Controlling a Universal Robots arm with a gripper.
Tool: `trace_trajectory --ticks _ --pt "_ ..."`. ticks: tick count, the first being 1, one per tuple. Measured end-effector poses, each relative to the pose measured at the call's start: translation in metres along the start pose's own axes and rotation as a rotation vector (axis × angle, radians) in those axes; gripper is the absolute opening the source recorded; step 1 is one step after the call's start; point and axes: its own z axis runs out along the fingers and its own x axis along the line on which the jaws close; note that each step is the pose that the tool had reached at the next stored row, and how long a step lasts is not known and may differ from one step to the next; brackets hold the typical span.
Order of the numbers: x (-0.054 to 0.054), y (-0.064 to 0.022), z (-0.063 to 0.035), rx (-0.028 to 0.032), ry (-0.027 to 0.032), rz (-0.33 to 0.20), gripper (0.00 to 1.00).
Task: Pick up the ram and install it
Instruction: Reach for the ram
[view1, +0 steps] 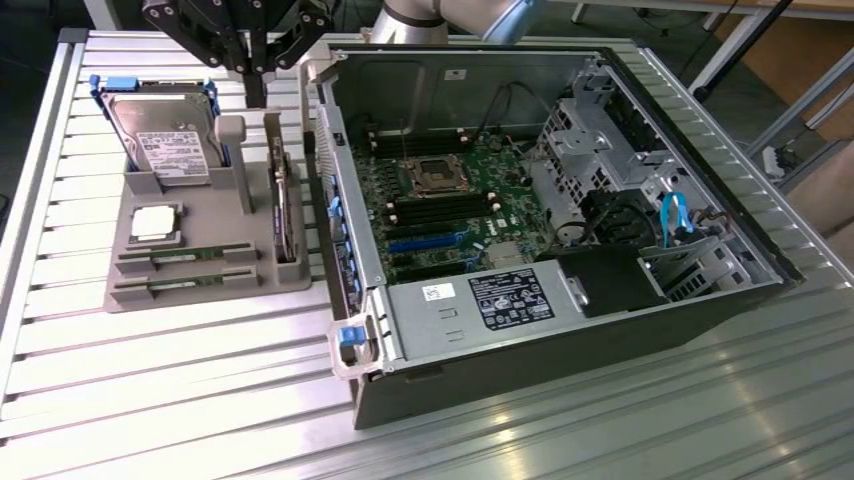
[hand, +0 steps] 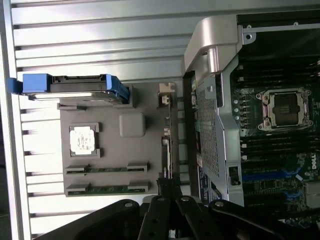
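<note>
Two ram sticks, slim and green, lie flat in the grey tray's (view1: 200, 225) front slots, one (view1: 187, 258) behind the other (view1: 184, 284). The wrist view shows them too, one (hand: 107, 170) beside the other (hand: 107, 189). My gripper (view1: 254, 98) hangs high over the expansion card, between the hard drive (view1: 167, 145) and the computer case, well away from the sticks. Its fingers are shut with nothing between them. In the wrist view the gripper (hand: 167, 186) sits over the dark expansion card (hand: 170, 140) standing on edge. The motherboard (view1: 454, 205) lies exposed inside the open case.
A square silver processor chip (view1: 154, 222) rests in the tray beside the hard drive. The expansion card (view1: 280, 215) stands on edge along the tray's side nearest the case wall (view1: 327, 150). Cables and a drive cage (view1: 667, 230) fill the case on the exterior view's right.
</note>
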Motion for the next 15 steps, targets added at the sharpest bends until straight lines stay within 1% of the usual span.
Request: trace_trajectory --ticks 15 --pt "0.0093 -0.0007 -0.0003 0.0 0.0 0.0 0.1"
